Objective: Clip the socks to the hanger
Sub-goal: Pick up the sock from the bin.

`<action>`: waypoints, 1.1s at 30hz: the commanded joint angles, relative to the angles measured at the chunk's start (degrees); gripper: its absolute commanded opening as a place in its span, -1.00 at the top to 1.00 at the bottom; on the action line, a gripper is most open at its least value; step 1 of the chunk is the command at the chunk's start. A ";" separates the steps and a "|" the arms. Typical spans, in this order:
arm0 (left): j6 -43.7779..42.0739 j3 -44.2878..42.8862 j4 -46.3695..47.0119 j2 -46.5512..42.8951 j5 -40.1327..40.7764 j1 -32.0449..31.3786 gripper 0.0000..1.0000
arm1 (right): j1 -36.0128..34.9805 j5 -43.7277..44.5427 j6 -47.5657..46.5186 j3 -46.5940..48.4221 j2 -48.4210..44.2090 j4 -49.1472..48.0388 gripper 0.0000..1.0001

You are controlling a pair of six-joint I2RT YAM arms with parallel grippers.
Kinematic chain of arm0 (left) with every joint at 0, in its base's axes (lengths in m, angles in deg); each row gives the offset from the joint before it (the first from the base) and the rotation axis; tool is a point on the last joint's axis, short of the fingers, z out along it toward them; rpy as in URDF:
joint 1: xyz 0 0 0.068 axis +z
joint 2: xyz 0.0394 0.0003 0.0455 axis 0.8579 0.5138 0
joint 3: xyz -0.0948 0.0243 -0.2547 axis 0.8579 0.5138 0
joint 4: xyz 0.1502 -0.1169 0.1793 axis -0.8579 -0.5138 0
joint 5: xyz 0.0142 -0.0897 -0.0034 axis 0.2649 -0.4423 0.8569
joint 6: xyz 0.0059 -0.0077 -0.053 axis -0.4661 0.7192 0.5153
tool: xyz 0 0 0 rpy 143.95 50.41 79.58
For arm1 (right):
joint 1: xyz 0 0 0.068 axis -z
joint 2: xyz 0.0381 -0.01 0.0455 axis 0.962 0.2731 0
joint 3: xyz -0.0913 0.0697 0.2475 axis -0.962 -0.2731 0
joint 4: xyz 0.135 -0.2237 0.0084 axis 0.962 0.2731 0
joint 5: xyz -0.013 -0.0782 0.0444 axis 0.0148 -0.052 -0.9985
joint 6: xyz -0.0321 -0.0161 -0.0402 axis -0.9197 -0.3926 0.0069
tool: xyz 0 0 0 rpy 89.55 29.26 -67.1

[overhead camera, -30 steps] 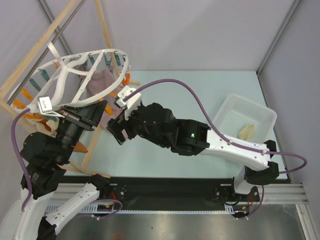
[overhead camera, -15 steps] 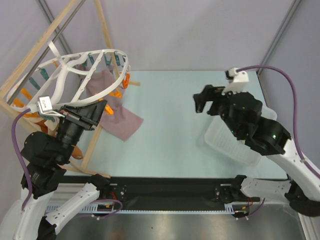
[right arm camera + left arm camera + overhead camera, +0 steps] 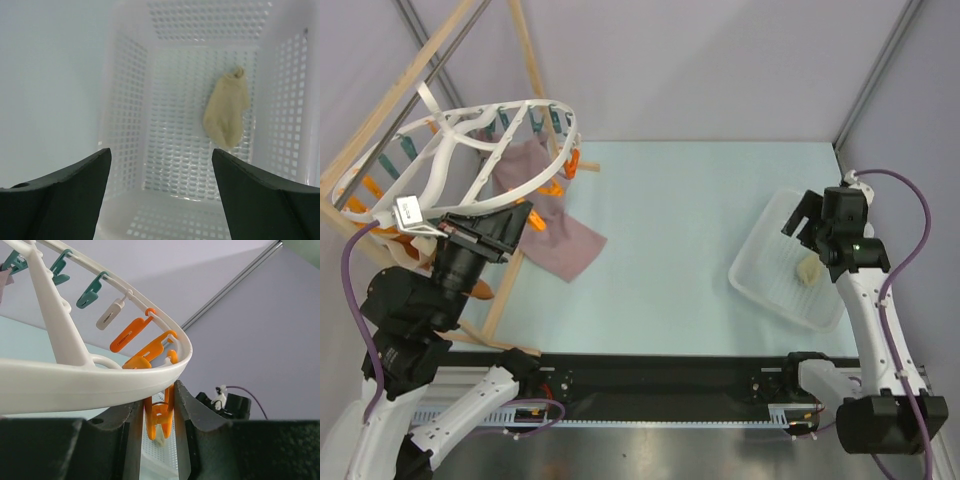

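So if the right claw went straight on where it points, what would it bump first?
Probably the holed floor of the white basket. The open right claw aims into it; the cream sock lies right of that line, so it might be missed. Depth is hard to judge.

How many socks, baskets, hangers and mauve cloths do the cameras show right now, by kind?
Socks: 1
Baskets: 1
Hangers: 1
Mauve cloths: 1
Total: 4
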 commanded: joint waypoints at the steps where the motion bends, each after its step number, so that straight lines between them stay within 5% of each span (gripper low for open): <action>1: 0.99 0.79 2.69 -0.90 -1.12 -0.03 1.00 | 6.30 -4.54 3.09 -5.45 1.25 -3.51 -0.78; 7: 1.60 2.89 4.10 -2.30 -2.70 0.06 1.00 | 16.67 -10.34 4.85 -12.78 7.84 -15.02 -0.79; 11: 2.31 4.48 6.12 -2.75 -4.28 0.06 1.00 | 16.16 -9.56 6.87 -12.61 16.26 -21.52 -0.65; 25: 0.38 4.48 5.16 -4.33 -4.10 -0.03 1.00 | 16.42 -0.06 10.12 -11.28 31.84 -27.78 -0.67; 30: 0.38 4.31 4.63 -4.41 -4.37 -0.03 1.00 | 15.19 -0.59 11.09 -12.34 34.92 -29.18 -0.49; 33: 0.11 4.04 4.10 -4.59 -4.10 -0.03 1.00 | 13.70 0.21 11.36 -13.04 35.53 -29.98 -0.16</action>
